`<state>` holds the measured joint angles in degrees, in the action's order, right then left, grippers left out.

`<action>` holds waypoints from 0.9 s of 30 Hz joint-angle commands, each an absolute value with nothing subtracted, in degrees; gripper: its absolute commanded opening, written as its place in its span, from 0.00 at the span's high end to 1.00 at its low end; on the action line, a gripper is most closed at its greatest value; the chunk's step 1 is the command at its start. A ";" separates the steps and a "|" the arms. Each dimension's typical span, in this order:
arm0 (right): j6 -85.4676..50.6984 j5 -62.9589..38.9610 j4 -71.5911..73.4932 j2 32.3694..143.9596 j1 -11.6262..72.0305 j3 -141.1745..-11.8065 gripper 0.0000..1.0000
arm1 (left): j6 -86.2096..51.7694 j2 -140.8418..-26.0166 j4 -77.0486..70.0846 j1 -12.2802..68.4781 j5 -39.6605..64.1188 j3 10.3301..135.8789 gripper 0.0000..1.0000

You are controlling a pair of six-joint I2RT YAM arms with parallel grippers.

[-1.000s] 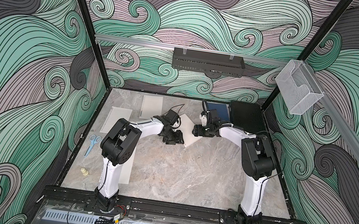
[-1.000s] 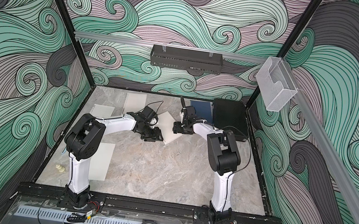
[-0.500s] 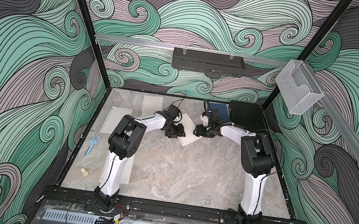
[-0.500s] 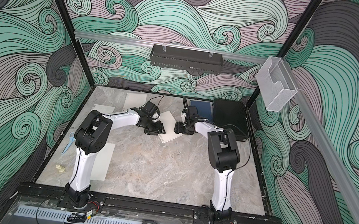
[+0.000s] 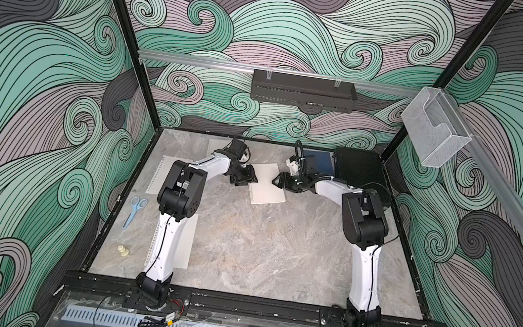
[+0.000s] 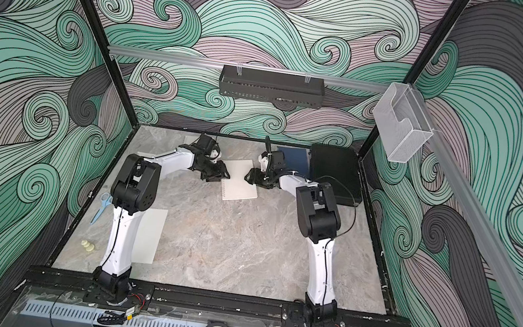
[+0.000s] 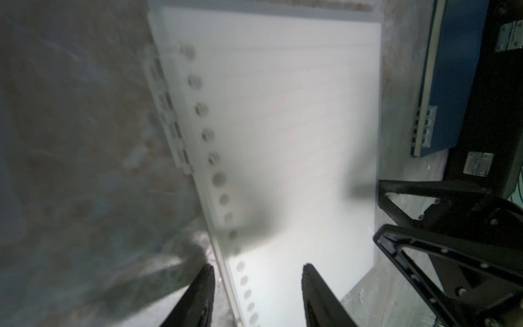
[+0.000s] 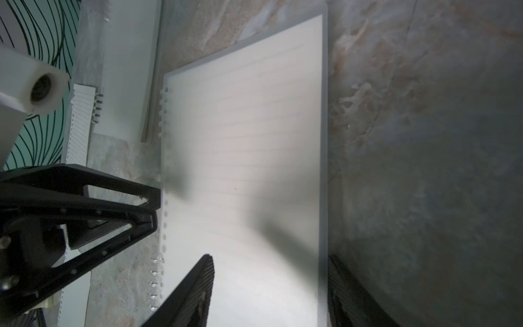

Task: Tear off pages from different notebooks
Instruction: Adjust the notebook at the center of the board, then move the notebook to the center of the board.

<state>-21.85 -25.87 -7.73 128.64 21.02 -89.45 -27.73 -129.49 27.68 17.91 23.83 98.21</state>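
Marbled grey desk (image 5: pixel 242 238) inside wave-painted walls carries the cream-paged, wire-bound notebook (image 5: pixel 269 186) at centre rear. It lies flat, its long axis running away from the robot's base and its spiral edge (image 8: pixel 155 283) toward the left arm. Both arms reach it from opposite sides, about equally near. The left jaws stand parted astride the punched-hole margin (image 7: pixel 218 179) of the faintly ruled top page (image 7: pixel 283 127), one finger over bare desk beyond the wire, the other over paper. The right jaws, also parted and gripping nothing, straddle the opposite free long edge. The sheet thus lies beneath and between both pairs, though whether any tip touches it I cannot tell. The next move likely turns on pinning the binding side while the free edge is drawn crosswise, away from the wire
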 commanded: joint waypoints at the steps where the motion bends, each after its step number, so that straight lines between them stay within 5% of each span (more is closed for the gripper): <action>1: -25.48 -27.15 -8.59 132.33 21.76 -91.16 0.37 | -24.71 -131.75 31.72 16.75 25.13 101.86 0.51; 13: -26.29 -26.73 -10.88 134.32 22.24 -95.31 0.36 | -21.73 -135.05 35.35 15.70 28.25 108.80 0.52; 27: -19.70 -18.39 -13.62 120.96 22.39 -79.60 0.30 | -21.68 -113.44 35.24 20.32 12.91 86.76 0.39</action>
<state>-22.33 -22.87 -8.47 123.11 22.20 -82.32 -21.89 -116.95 34.70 17.89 16.75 89.34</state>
